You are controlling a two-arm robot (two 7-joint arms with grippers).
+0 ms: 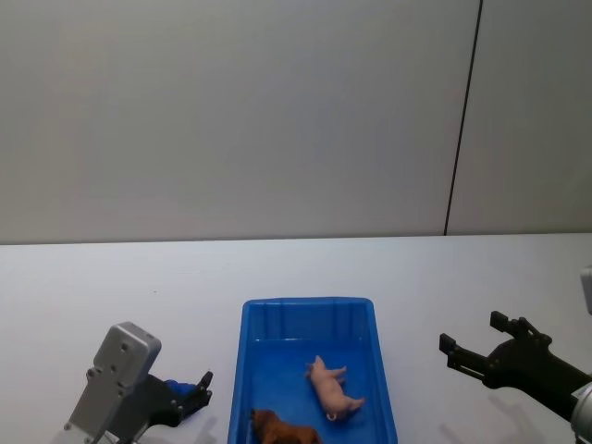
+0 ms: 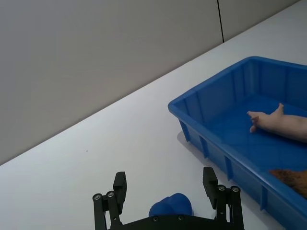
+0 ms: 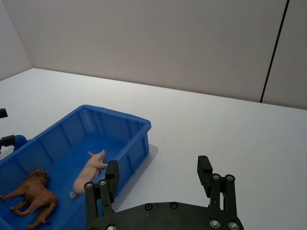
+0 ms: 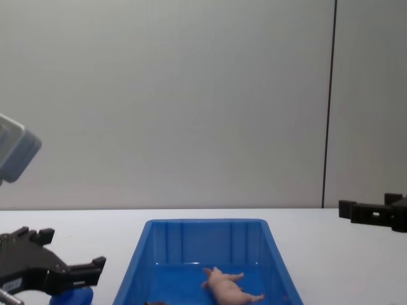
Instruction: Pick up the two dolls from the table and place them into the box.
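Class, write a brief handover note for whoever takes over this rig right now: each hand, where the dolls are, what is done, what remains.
Left hand: open, empty, over the table left of the box.
Right hand: open, empty, right of the box.
Pig: lying on its side inside the box.
Lion: inside the box, at its near end.
Done: both dolls are in the box.
Left: no doll remains on the table.

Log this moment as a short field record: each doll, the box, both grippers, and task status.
pig: pale pink pig lying on its side inside the box
lion: reddish-brown lion inside the box, nearer the robot than the pig
box: blue box on the white table, between the two arms
left gripper: left gripper open, holding nothing, over the table left of the box
right gripper: right gripper open, holding nothing, over the table right of the box
status: both dolls already in the box
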